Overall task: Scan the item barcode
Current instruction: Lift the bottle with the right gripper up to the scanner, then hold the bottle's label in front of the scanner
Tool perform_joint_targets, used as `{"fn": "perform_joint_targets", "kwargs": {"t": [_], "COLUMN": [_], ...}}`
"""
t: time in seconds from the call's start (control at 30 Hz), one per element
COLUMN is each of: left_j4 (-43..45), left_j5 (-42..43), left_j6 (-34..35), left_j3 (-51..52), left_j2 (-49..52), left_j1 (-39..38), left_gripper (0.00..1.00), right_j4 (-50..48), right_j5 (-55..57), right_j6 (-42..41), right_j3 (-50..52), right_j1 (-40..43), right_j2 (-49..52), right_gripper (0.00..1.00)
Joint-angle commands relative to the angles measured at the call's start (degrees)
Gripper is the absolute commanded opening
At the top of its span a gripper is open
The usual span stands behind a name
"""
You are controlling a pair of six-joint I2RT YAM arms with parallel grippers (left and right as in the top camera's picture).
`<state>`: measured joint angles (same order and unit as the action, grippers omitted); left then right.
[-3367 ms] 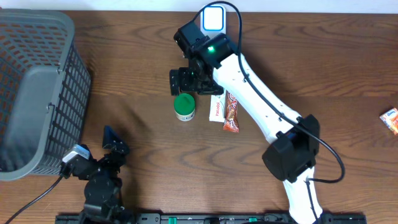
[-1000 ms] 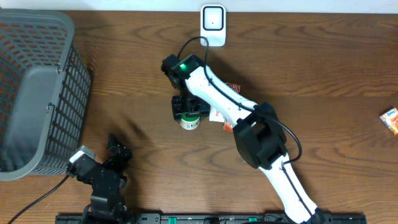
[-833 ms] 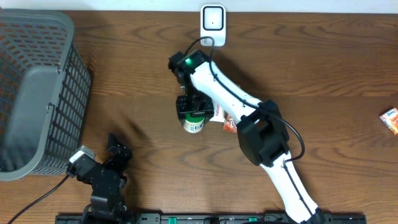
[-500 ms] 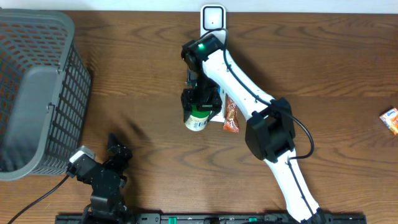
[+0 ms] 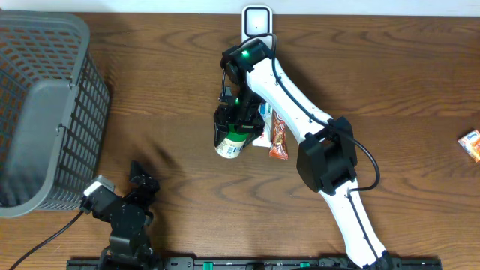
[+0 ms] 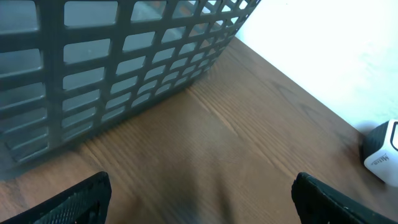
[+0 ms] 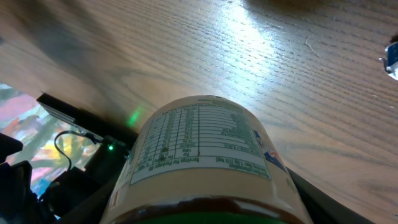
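Overhead: find right gripper (image 5: 234, 126) clamped on jar (image 5: 230, 144), closed across the body just below the green lid. Note jar tilted, pale base turned down and toward the near edge of table (image 5: 390, 82); cannot tell whether it is touching the wood or clear of it. Place jar near mid-table, apart from scanner (image 5: 256, 21) at the far edge. Log white packet (image 5: 261, 132) and orange packet (image 5: 278, 139) flat on the wood just beside jar, on its right in the picture, partly under the white arm. Log small orange box (image 5: 471, 145) well apart at the right edge, basket (image 5: 45, 112) at the left edge.

Right wrist: see jar (image 7: 205, 158) filling the lower frame, label with small printed tables facing the camera, green lid rim at the bottom edge. Print too fine to read.

Left wrist: see left gripper (image 6: 200, 198) spread wide, dark fingertips (image 6: 81, 198) at the bottom corners, bare wood between them. Note basket wall (image 6: 124, 62) ahead on the left, scanner (image 6: 380, 154) at the right edge.

Overhead again: find left gripper (image 5: 139, 178) near the front edge, well apart from jar.
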<state>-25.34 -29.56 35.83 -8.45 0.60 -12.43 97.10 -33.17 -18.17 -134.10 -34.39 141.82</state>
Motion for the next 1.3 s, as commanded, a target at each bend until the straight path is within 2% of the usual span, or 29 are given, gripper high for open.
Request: {"fn": "perform_joint_targets", "kwargs": {"t": [0.0,0.2,0.37,0.43,0.63,0.87,1.03,1.13,1.27], "left_j4": [-1.8,-1.8,-1.8,-1.8,-1.8,-1.8,-1.8,-1.8,-1.8], "left_j5": [-0.7,-0.7,-0.7,-0.7,-0.7,-0.7,-0.7,-0.7,-0.7], "left_j6": [0.0,0.0,0.0,0.0,0.0,0.0,0.0,0.0,0.0], "left_j3": [0.7,0.7,0.7,0.7,0.7,0.7,0.7,0.7,0.7], "left_j2": [-0.3,-0.3,-0.3,-0.3,-0.3,-0.3,-0.3,-0.3,-0.3], "left_j1": [0.2,0.2,0.2,0.1,0.2,0.1,0.1,0.1,0.2], "left_gripper": [0.93,0.93,0.93,0.93,0.93,0.93,0.93,0.94,0.93], "right_j4": [0.2,0.1,-6.8,-9.2,-13.6,-18.6,-28.4,-37.7,-52.3], "right_j5": [-2.3,-1.7,13.2,14.1,18.3,35.4,47.9,50.6,55.0], "right_j6": [1.1,2.4,1.7,1.3,1.4,1.5,3.0,5.6,5.6], "right_j3": [-1.3,-1.3,-1.9,-3.0,-11.5,-22.1,-21.3,-17.8,-11.4], "right_j1": [0.3,0.3,1.4,2.3,5.4,6.7,6.2,6.2,6.8], "right_j2": [-0.1,-0.1,-0.1,-0.1,-0.1,-0.1,0.0,0.0,0.0], "right_gripper": [0.52,0.52,0.50,0.49,0.48,0.49,0.47,0.41,0.41]}}
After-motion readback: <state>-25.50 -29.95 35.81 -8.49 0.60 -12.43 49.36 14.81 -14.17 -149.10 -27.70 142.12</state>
